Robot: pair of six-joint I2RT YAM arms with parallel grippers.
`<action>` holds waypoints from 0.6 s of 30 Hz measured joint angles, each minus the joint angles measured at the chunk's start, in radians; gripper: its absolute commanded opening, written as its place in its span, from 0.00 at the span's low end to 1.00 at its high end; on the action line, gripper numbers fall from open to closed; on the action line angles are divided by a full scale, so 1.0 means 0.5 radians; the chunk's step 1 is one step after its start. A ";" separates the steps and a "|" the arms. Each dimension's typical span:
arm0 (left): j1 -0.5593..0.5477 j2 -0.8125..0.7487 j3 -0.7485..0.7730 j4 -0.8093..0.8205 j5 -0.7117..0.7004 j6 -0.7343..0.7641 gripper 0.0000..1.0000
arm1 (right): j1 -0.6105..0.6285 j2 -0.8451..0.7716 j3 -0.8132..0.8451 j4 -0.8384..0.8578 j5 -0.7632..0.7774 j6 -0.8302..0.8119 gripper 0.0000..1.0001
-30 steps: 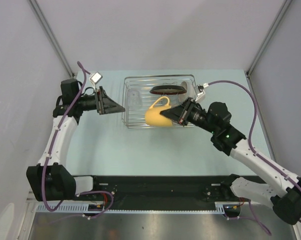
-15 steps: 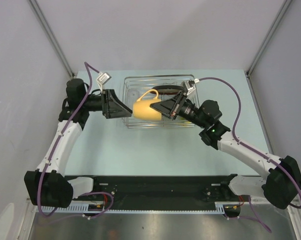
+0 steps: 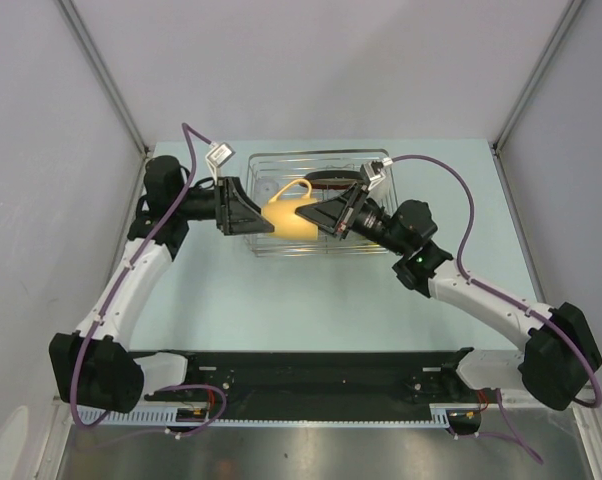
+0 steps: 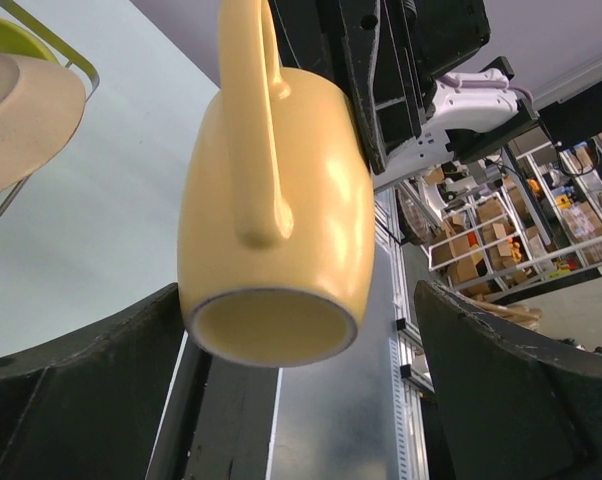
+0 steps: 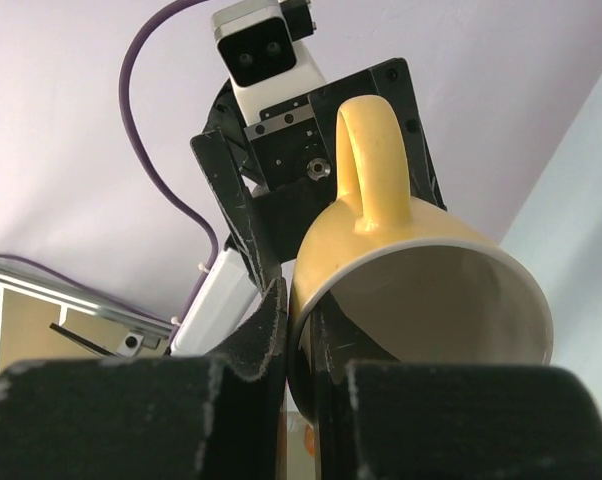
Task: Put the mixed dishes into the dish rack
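Observation:
The yellowish handled cup (image 3: 289, 214) hangs on its side above the left part of the dish rack (image 3: 321, 154), handle up. My right gripper (image 3: 319, 216) is shut on its rim; in the right wrist view one finger sits inside the cup (image 5: 421, 270) and one outside, the gripper (image 5: 301, 315) pinching the wall. My left gripper (image 3: 263, 218) is open at the cup's base. In the left wrist view the cup (image 4: 281, 230) fills the middle, its base just ahead of the wide gap of that gripper (image 4: 301, 400). A dark-red-rimmed plate (image 3: 333, 178) stands in the rack.
A beige dish (image 4: 21, 110) shows at the upper left of the left wrist view in front of a rack wire (image 4: 51, 45). Grey walls close in the table at the left, right and back. The arms' black base rail (image 3: 311, 375) runs along the near edge.
My right arm carried the cup up and left, from the rack's front to over its left part. My left gripper moved right until its open fingers reached the cup's base.

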 measured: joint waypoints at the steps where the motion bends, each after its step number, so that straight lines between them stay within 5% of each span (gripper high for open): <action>1: -0.008 0.003 0.000 0.006 -0.006 -0.005 1.00 | 0.005 0.013 0.000 0.014 0.000 0.002 0.00; 11: -0.068 0.104 0.000 0.073 -0.052 -0.047 0.91 | 0.070 0.159 0.000 0.206 0.032 0.039 0.00; 17: -0.081 0.137 0.000 0.092 -0.050 -0.072 0.52 | 0.092 0.179 0.000 0.223 0.053 0.045 0.00; 18: -0.081 0.137 0.000 0.097 -0.053 -0.082 0.38 | 0.094 0.182 -0.001 0.233 0.056 0.048 0.00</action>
